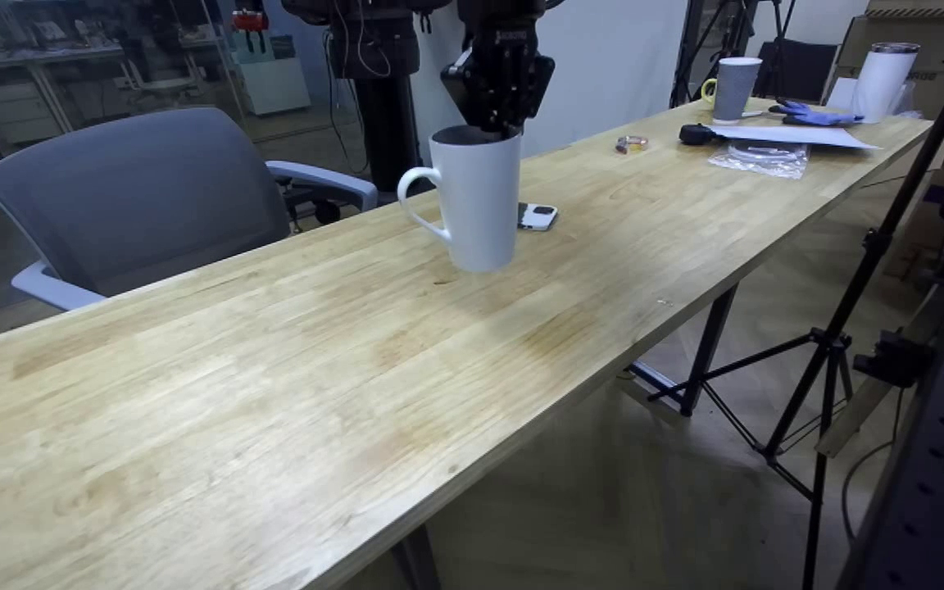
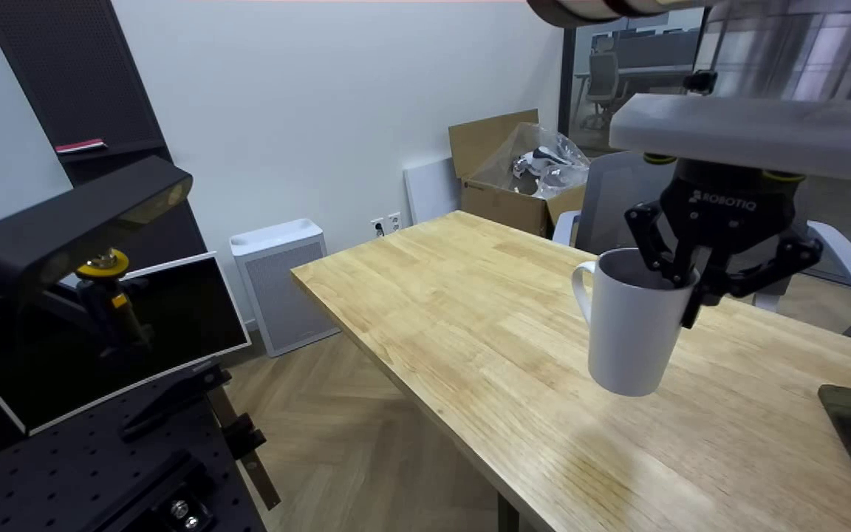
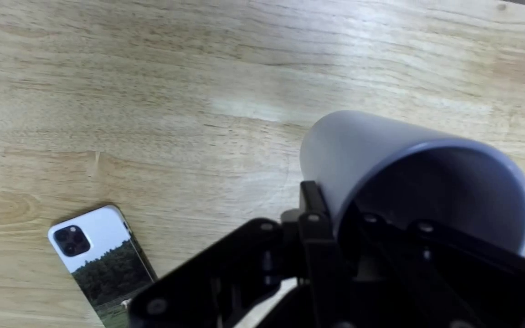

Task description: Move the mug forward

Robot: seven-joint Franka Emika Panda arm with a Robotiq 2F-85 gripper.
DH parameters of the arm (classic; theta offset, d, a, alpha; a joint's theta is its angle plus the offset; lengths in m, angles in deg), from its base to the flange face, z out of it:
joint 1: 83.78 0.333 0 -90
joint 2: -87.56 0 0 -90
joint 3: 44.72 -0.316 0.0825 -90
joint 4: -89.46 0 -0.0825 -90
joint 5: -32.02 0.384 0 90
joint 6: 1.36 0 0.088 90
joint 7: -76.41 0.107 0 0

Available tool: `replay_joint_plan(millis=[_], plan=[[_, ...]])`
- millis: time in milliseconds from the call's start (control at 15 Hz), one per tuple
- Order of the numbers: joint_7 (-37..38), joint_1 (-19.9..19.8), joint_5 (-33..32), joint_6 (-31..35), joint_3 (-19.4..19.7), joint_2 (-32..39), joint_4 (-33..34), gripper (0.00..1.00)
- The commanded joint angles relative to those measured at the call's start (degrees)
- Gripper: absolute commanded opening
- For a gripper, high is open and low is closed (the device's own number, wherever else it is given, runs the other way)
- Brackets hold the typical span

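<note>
1. Palm housing (image 2: 725, 225): black, narrowing at the lower end; white ROBOTIQ lettering (image 2: 725, 201) across the front, small logo to its left.
2. Fingers (image 3: 319, 241): black, angular bar linkages with chunky knuckles; round greyish pin heads (image 3: 267, 226) at the joints.
3. Wrist slab (image 2: 750, 134) above the palm: thick, pale grey-white, rounded edges; two yellowish ring segments (image 2: 660, 158) just under it.
4. Arm link (image 2: 795, 59) above that: shiny, silvery, cylindrical, streaked with reflections; small black fitting (image 2: 700, 81) beside it.

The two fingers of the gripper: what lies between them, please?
The wall of the white mug lies there. The wrist view shows it: one finger of the gripper is outside the mug, and the other goes inside.
</note>
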Motion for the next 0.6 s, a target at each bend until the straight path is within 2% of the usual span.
replay_joint_plan(millis=[0, 533], plan=[[-0.7, 0.7, 1.1, 0.6, -0.7, -0.6, -0.8, 0.02], [0.5, 2.3, -0.7, 1.5, -0.9, 2.1, 0.3, 0.02]])
